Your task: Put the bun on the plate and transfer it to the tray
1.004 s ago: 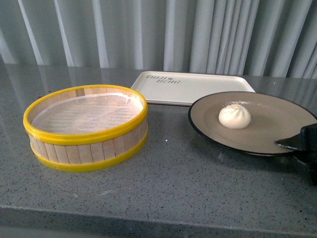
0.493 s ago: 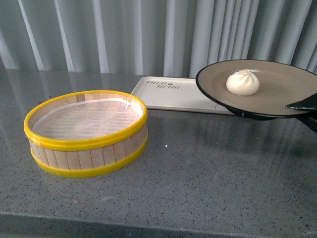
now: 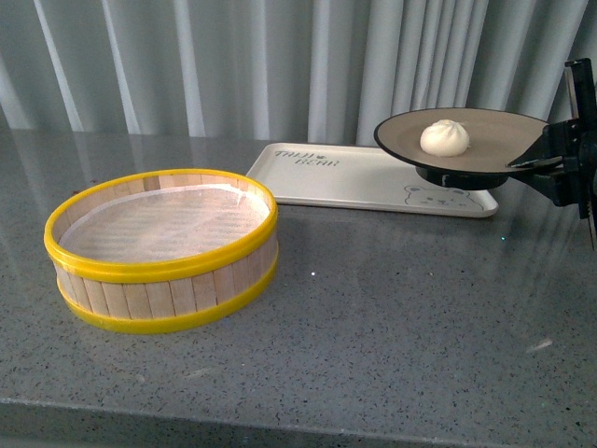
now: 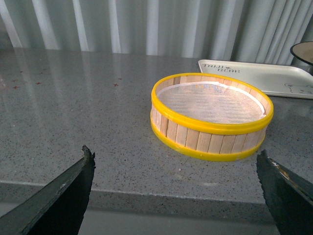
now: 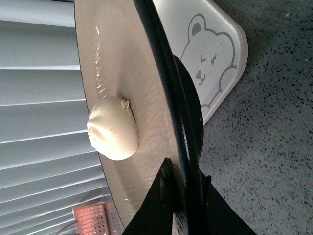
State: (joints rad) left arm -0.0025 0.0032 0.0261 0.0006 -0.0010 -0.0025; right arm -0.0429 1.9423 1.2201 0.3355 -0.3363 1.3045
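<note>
**Plate with bun held over the tray**

Nearest, low over the front edge of the grey speckled stone surface (image 3: 373, 317), the left fingers (image 4: 63, 193) are spread wide and hold nothing.

Just past them, on the left of the surface, sits a round wooden steamer basket (image 3: 160, 247) with yellow rims and a white paper liner. There is no food in it.

Further back and to the right lies the cream-white tray (image 3: 345, 173), flat on the surface, with dark lettering at its left end and a bear drawing at its right end.

Above that right end hangs the plate (image 3: 476, 140), grey-brown inside with a black rim. It looks roughly level and seems clear of the tray. The white pleated bun (image 3: 445, 137) rests loose near the plate's middle.

The right fingers (image 5: 164, 200) pinch the plate's rim on its right side, one on top and one beneath.

Pale vertical blinds (image 3: 233, 65) close off the background.

The plate is likely stiff, fairly heavy and slick at the rim. Gripped at one edge only, its weight pulls against that pinch, so the hold should stay firm on the rim. The bun looks soft and light. Nothing fixes it in place, so any tilt or jolt while lowering could roll it off.
</note>
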